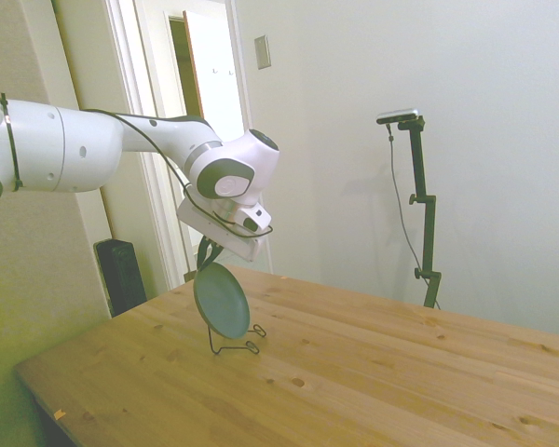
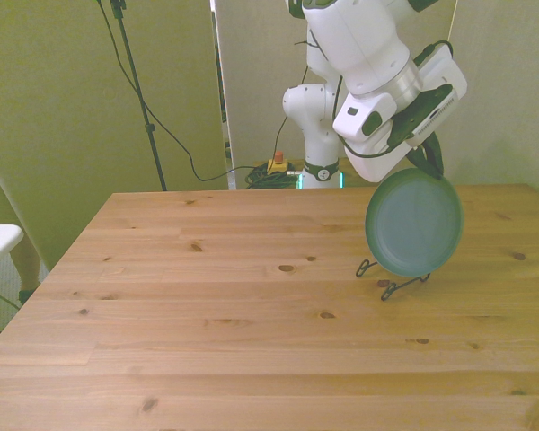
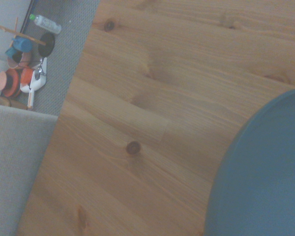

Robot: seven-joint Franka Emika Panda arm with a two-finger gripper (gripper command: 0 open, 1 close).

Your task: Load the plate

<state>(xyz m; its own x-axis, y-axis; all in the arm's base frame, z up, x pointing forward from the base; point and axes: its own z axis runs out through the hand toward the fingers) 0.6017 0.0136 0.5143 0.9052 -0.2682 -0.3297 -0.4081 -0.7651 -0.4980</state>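
Front view: gripper (image 2: 426, 154) clamped on plate (image 2: 414, 224) top rim, plate held upright, hanging at front view's right, just over wire stand (image 2: 393, 282), edge-on so it drops into stand.

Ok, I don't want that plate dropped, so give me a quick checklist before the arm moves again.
1. Gripper clamped on the plate rim: ok.
2. Plate on edge, not flat: ok.
3. Plate directly over the wire stand: ok.
4. Plate seated in the stand: cannot tell; the lower rim hides the stand's slot.
5. Table around the stand free of obstacles: ok.
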